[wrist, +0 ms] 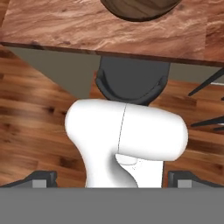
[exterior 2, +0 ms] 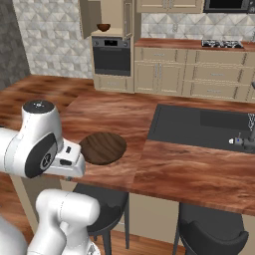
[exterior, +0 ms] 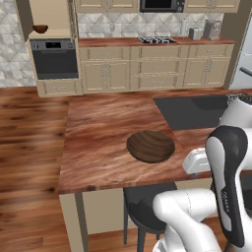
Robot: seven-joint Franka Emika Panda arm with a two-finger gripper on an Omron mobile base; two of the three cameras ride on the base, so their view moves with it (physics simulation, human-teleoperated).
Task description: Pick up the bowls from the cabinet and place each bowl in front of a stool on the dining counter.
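Logging status: one bowl (exterior: 150,146) sits upright on the dining counter (exterior: 98,147), near its front edge and directly above a stool (exterior: 142,206); you can count that placement as done, in my judgement.
Second bowl: the other bowl (exterior: 40,28) rests on the shelf of the open cabinet (exterior: 49,17), above the wall oven (exterior: 54,59), far across the floor from the island. The right base view shows it too, small and dark, door swung aside.
Free seat: a second stool (exterior 2: 211,234) stands further along the counter, below the stretch in front of the black sink (exterior 2: 199,124). That bare wood is the likely target.
Gripper: the gripper (wrist: 111,177) is pulled back low, looking at the counter edge and the stool seat below it. Finger tips (wrist: 43,177) sit far apart at the two bottom corners, nothing between them, so you can record the claw as spread and empty.
Handling estimate: wooden, rigid, probably light; wide and shallow, so too broad to span across. Smooth grain may slip.
Where to hold: take the rim, one finger inside and one outside the wall, coming in from the cabinet's open front.
Risk: shelf clearance looks tight; a tilted bowl could scrape the shelf's front edge.
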